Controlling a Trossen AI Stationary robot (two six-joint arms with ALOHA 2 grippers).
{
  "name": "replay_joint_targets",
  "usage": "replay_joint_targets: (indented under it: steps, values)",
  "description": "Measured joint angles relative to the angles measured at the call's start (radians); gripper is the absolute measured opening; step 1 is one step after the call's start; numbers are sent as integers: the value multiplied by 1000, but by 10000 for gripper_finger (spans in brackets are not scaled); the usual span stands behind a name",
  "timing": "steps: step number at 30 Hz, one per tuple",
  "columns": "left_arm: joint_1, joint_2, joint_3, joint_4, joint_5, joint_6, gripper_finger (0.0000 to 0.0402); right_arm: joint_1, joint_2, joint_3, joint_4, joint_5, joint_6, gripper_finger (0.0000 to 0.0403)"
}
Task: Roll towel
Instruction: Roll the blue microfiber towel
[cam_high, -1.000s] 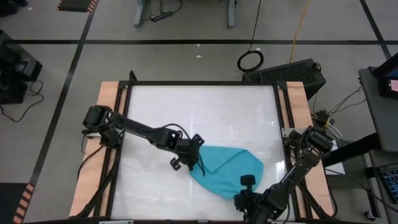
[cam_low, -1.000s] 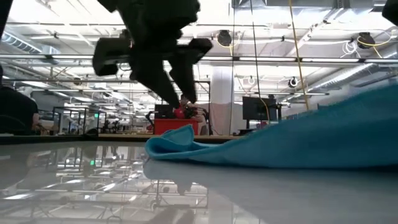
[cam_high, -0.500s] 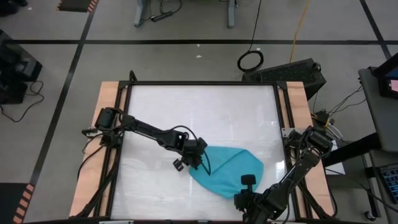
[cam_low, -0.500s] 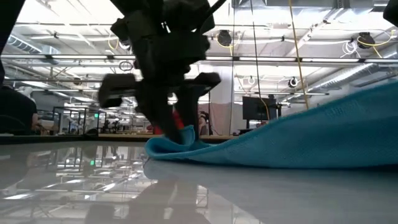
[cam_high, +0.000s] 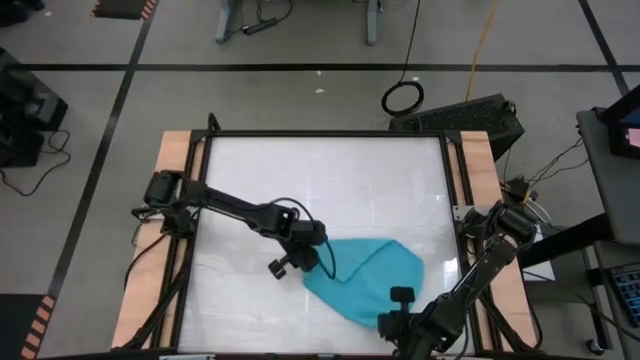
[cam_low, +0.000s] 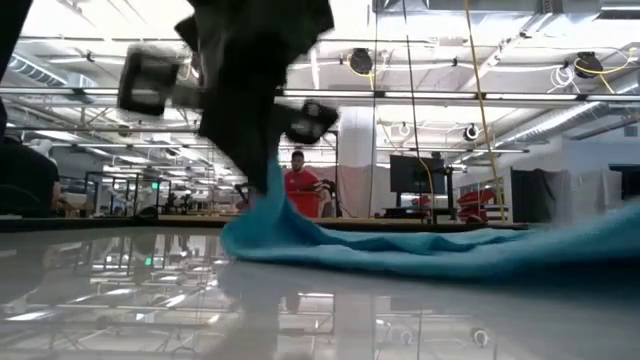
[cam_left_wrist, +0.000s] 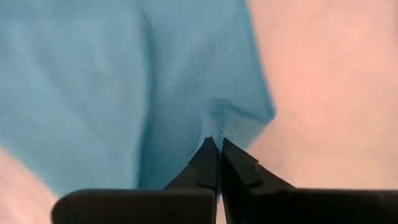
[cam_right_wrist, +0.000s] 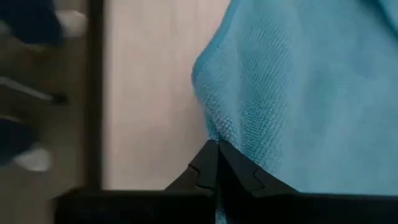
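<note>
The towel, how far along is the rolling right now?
Done: both grippers have a grip. The left gripper has its jaws shut on a corner of the towel and lifts it off the table; the right gripper is shut on the towel's near edge. In hand: raising that corner. Left: the whole roll; the towel lies crumpled and folded over, no turns visible.

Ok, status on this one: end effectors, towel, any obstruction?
Left end effector shut on towel corner. Right end effector shut on the opposite edge, near the table front. Towel crumpled, unrolled. Nothing in the way.
</note>
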Motion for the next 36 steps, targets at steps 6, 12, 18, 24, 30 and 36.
replay_joint_targets:
  steps: [6,12,18,24,30,36]
  values:
    - [2,-154,19,-32,79,-187,2,18,-131,0,108,24,60,0]
    - [-6,-432,20,-88,81,-469,1,63,-360,0,221,175,85,0]
    - [-67,-717,22,-47,-75,-753,1,100,-550,2,272,324,-3,0]
    - [-186,-825,22,-63,-289,-999,1,66,-630,2,282,421,-147,0]
    - [-302,-826,22,-119,-490,-1152,0,-3,-668,1,309,408,-228,0]
    - [-373,-822,21,-152,-518,-1258,0,-59,-692,1,307,217,-196,0]
